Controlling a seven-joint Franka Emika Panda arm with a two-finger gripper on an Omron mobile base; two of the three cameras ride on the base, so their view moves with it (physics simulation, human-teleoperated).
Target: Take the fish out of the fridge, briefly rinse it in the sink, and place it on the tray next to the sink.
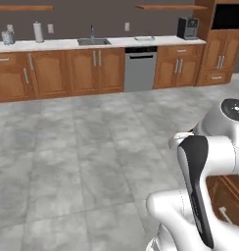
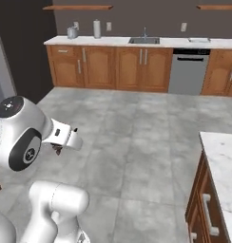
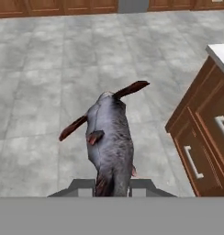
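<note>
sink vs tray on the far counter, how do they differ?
The sink is a dark grey basin set into the counter with a thin faucet rising behind it; the tray is pale and lies flat on top. The sink looks wider than the tray. The sink is over wooden doors, the tray above the grey dishwasher. Both share the counter.

Smooth grey fish (image 3: 111, 137), glossy wood cabinets (image 1: 67, 71), matt stone floor tiles (image 1: 82, 147), marble-look counter (image 2: 225, 156).
</note>
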